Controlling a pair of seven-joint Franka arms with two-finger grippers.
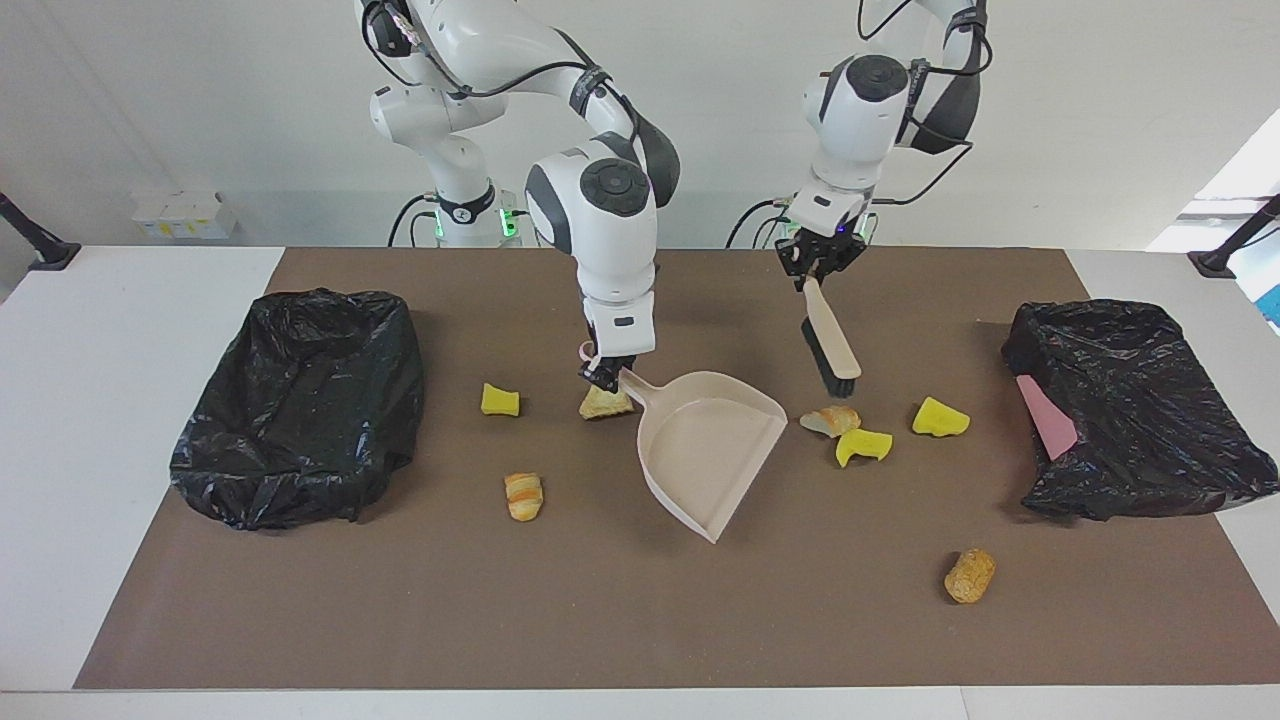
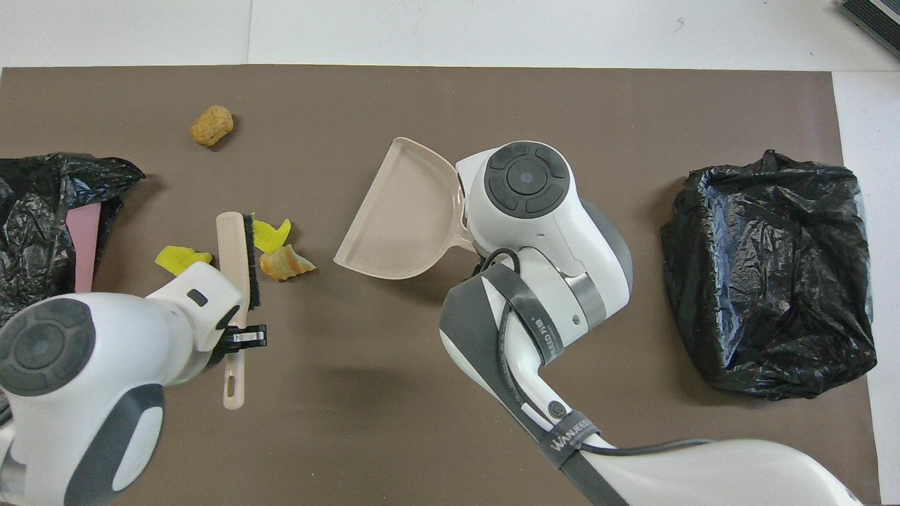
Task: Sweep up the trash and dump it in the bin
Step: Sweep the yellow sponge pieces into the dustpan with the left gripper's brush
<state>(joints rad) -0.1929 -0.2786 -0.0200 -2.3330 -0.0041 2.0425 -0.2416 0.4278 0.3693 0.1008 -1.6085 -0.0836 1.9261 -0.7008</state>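
The right gripper (image 1: 607, 374) clasps the dustpan (image 1: 708, 450); the left gripper (image 1: 818, 268) clasps the brush (image 1: 832, 345), poised to sweep nearby scraps (image 1: 846, 432) in.

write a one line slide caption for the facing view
Right pincer holds the dustpan by its handle; left pincer holds the brush above scattered scraps.

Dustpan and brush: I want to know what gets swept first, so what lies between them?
Facing view: between the dustpan and the brush lies one tan bread-like lump, a yellow sponge chunk beside it.
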